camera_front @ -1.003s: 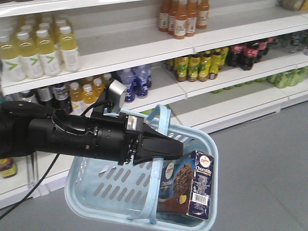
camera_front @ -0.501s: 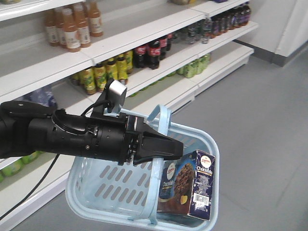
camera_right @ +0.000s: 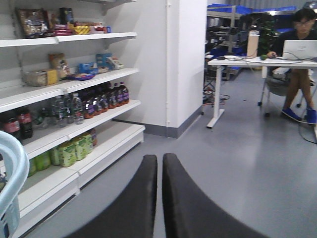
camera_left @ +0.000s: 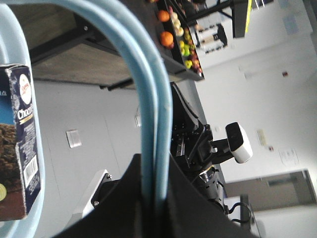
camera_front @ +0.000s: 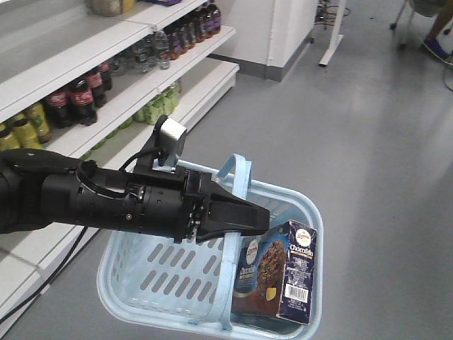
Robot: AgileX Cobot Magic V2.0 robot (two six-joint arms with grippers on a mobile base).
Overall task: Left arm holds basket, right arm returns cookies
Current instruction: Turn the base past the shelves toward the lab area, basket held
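Shelves slide away left while jaws of the left arm clamp the basket by its handles and jaws of the right arm sit closed, empty; further swinging could topple the cookies standing in its near right corner.

The left gripper clamps both pale blue handles of the basket between its black jaws. The cookies stand inside at the near right corner, with the barcode panel showing.

White shelves stood on the grey floor and carried rows of cola bottles and green bottles.
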